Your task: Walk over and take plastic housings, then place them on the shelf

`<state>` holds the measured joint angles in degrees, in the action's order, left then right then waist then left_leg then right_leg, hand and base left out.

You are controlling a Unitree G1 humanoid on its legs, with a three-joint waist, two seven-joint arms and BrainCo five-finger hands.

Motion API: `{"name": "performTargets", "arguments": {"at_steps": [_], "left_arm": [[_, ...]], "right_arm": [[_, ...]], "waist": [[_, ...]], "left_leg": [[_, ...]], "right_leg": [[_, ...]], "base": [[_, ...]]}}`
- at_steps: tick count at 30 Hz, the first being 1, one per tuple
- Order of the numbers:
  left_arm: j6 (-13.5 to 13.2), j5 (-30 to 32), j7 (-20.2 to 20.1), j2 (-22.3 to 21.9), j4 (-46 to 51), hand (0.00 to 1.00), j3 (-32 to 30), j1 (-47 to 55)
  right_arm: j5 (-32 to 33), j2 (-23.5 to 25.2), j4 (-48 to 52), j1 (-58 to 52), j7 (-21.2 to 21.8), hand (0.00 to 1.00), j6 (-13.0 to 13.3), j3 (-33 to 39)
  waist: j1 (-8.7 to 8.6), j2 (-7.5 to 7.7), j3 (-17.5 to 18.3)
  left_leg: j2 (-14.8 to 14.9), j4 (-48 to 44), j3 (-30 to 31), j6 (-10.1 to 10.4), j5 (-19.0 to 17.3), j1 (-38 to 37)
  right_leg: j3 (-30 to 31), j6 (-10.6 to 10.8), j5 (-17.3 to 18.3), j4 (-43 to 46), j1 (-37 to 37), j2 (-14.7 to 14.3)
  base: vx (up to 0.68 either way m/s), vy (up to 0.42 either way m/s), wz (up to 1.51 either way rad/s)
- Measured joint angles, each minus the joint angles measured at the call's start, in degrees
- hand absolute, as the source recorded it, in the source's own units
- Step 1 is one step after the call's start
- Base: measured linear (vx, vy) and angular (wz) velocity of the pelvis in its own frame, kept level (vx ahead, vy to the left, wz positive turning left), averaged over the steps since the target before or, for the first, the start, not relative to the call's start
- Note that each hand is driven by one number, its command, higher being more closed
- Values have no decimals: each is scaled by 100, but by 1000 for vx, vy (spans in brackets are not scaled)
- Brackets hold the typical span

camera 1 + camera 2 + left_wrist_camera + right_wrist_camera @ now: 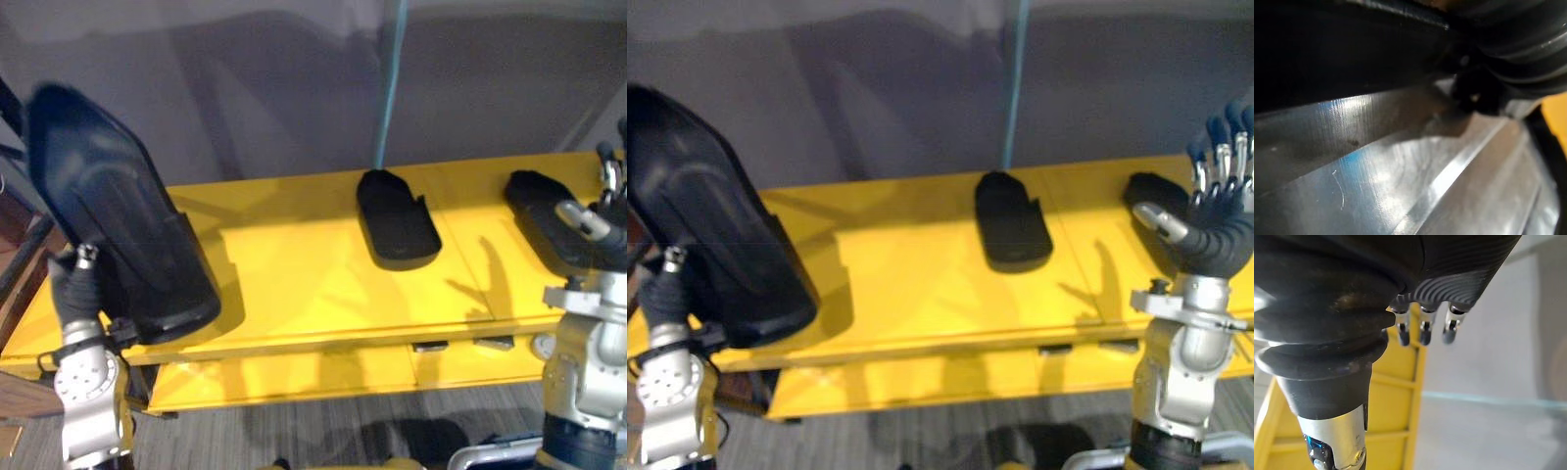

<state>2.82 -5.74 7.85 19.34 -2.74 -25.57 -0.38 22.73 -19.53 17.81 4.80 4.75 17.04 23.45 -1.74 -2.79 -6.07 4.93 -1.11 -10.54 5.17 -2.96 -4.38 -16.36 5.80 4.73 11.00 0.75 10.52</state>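
On my left, the left hand (71, 294) carries the held housing (108, 196), a big black plastic shell standing tilted, its top leaning out to the left and its lower end over the front left corner of the yellow shelf (294, 274). I judge it is held steep like this so that the low end can go down first and the rest can be laid flat after it. Whether that end already touches the shelf, I cannot tell. The hand sits at the shell's lower left edge, with the dark wrist cover showing below it, but I cannot tell how it grips. The left wrist view gives me dark plastic hard against the cover and nothing of the grasp.

Further right, the middle housing (397, 220) lies flat near the back of the shelf, well apart from the held one. That leaves a wide bare stretch of yellow between them, which I read as the spot for this piece. The right housing (549, 220) lies flat at the far right of the shelf, partly behind my right arm.

The right hand (1215, 211) is raised at the right edge, palm up off the shelf. Its fingers (1222, 162) are straight and spread, the thumb out to the side, released and holding nothing, touching nothing. I take it as parked clear of the placing.
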Motion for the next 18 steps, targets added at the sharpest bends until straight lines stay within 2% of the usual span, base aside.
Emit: {"name": "performTargets", "arguments": {"at_steps": [1,4,5,7,8,11,14,17,18], "left_arm": [[153,-151,6,247,-499,100,-9,-194],[534,-495,-18,760,-1194,100,-20,-654],[649,-624,-35,939,-1490,100,-23,-916],[852,-781,-50,1192,-1979,100,-20,-1334],[945,-790,-73,1360,-2367,100,-16,-1630],[1003,-780,-197,1468,-2576,100,8,-1931],[1010,-716,-275,1468,-2708,100,244,-2157],[1031,-389,-435,1469,-2790,100,413,-2300],[1118,-153,-550,1469,-2795,100,453,-2379]], "right_arm": [[0,-105,3,0,1,0,-11,-1],[5,-327,15,-21,2,0,-118,6],[5,-376,21,-38,3,0,-135,4],[10,-401,128,-117,7,0,-139,4],[19,-416,256,-194,16,0,-145,3],[131,-440,380,-276,42,0,-213,5],[143,-440,416,-517,128,0,-217,-2],[243,-440,430,-676,289,0,-216,-10],[244,-440,440,-700,310,0,-215,-8]], "waist": [[-39,-9,-13],[-142,-34,-33],[-230,-48,-41],[-237,-78,-61],[-350,-111,-94],[-533,-133,-190],[-575,-128,-194],[-704,-166,-221],[-743,-193,-241]], "left_leg": [[-1,18,-121,0,0,12],[-4,48,-283,0,0,13],[-12,64,-311,0,0,-1],[-4,97,-517,-1,-2,-66],[-3,99,-589,-4,-4,-82],[15,176,-791,-5,-7,-203],[40,224,-940,-5,-8,-291],[64,285,-1155,-2,-10,-369],[75,286,-1222,-8,-18,-363]], "right_leg": [[102,0,-6,38,98,-5],[297,5,-53,52,236,-26],[326,8,-55,53,253,-24],[522,10,-74,65,332,-65],[571,10,-92,45,346,-76],[752,7,-136,-8,351,-142],[885,-2,-181,-76,349,-203],[1028,-1,-270,-194,340,-265],[1069,2,-314,-261,331,-280]], "base": [[-29,13,-30],[-11,18,-33],[6,16,-28],[10,17,-39],[16,7,-23],[11,9,-32],[21,5,-29],[17,10,-30],[-10,6,-19]]}}
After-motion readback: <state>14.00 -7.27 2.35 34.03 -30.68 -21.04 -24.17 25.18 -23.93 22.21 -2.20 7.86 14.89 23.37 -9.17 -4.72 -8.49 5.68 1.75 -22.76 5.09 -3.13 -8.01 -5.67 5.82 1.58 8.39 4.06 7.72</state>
